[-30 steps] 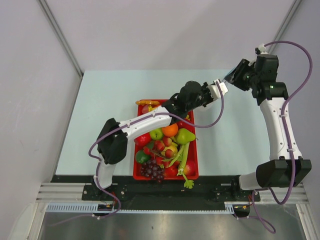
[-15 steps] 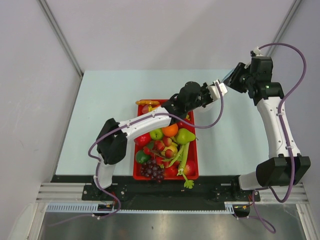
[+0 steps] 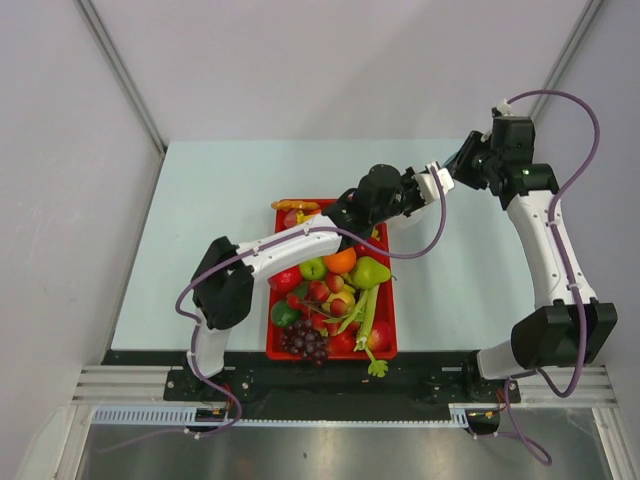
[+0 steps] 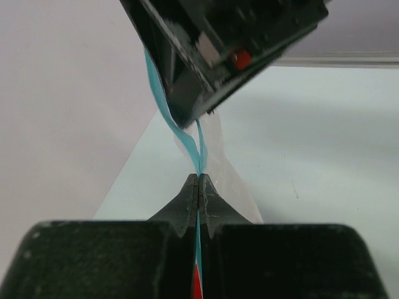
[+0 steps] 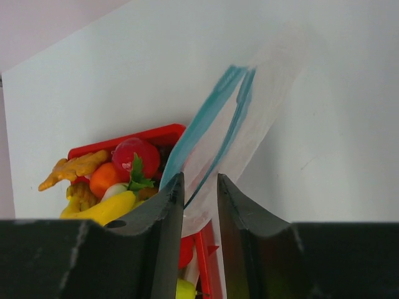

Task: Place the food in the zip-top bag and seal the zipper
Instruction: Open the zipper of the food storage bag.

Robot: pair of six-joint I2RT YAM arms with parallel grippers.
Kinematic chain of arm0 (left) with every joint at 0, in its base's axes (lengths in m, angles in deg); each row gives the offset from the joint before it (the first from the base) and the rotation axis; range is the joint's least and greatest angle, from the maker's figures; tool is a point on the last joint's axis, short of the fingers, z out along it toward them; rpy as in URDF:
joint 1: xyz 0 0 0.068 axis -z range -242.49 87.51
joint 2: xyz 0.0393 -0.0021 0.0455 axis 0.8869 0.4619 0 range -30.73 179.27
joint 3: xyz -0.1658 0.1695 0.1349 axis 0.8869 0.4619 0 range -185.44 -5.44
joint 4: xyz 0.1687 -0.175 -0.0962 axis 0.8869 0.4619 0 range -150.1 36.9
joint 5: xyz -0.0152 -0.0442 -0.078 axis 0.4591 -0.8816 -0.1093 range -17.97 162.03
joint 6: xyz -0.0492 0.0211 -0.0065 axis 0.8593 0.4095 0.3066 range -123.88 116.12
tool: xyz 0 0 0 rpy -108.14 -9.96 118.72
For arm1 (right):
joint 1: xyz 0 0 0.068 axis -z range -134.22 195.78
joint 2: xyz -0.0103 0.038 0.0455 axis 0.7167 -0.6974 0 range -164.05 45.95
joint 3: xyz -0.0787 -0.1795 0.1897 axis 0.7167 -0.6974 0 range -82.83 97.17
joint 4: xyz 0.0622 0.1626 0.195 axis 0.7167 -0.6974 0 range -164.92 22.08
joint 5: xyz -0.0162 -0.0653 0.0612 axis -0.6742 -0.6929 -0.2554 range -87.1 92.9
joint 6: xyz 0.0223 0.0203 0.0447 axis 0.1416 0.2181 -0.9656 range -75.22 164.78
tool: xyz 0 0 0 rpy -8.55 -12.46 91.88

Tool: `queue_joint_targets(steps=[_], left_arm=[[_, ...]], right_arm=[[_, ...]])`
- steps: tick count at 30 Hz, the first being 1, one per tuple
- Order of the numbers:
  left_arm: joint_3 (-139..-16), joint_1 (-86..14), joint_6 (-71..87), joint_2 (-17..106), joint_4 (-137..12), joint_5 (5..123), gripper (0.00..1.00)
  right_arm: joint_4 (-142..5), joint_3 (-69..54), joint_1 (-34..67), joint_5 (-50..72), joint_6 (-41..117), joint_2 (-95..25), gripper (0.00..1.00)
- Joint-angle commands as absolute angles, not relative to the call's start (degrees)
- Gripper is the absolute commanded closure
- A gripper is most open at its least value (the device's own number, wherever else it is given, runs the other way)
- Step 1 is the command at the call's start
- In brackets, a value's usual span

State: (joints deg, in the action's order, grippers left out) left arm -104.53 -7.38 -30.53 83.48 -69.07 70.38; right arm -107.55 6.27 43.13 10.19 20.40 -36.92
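Left gripper (image 4: 198,182) clamps zipper (image 4: 200,148); right gripper (image 5: 198,180) narrowly parted (it runs between): best nip one lip, peel toward 2 o'clock.

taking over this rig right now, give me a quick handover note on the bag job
Left claw: shut on the zipper of the zip-top bag, which is held up above the table.
Right claw: fingers apart, straddling the same mouth edge, not pinching it.
Food: all in the red tray; the bag looks empty.
Done: the bag is up between the two claws.
Left to do: open the mouth, load the food, seal the zipper.
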Motion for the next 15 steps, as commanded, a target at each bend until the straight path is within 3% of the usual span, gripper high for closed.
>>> queue_joint_targets(steps=[1, 6, 8, 9, 10, 13, 14, 15], left_arm=[[-104.32, -7.29, -31.04, 80.01, -73.20, 70.62, 1.00], [-104.23, -7.29, -28.84, 79.84, -73.81, 71.94, 1.00], [-104.50, -7.30, -26.39, 79.84, -73.81, 73.68, 1.00], [-104.76, -7.38, -25.33, 79.84, -73.46, 74.05, 1.00], [-104.93, -7.47, -22.80, 79.58, -72.42, 74.05, 1.00], [-104.23, -8.70, -15.33, 77.21, -70.40, 73.79, 0.72], [-104.32, -10.01, -13.22, 75.90, -69.60, 72.83, 0.56], [-105.02, -10.72, -8.67, 75.45, -67.51, 72.56, 0.53]], right_arm=[[-108.70, 3.66, 41.65, 9.23, 19.39, -36.93, 0.68], [-108.35, 2.08, 42.44, 12.29, 17.46, -36.93, 0.70], [-106.69, 1.55, 43.49, 17.02, 16.66, -36.93, 0.93], [-106.15, 1.55, 43.76, 18.01, 16.75, -37.02, 1.00], [-105.45, 1.55, 44.02, 18.80, 16.92, -37.02, 1.00], [-104.04, 1.63, 45.43, 21.27, 19.29, -36.23, 1.00], [-104.21, 1.63, 45.34, 22.14, 20.25, -35.79, 1.00], [-104.39, 1.63, 45.34, 22.50, 22.00, -35.09, 1.00]])
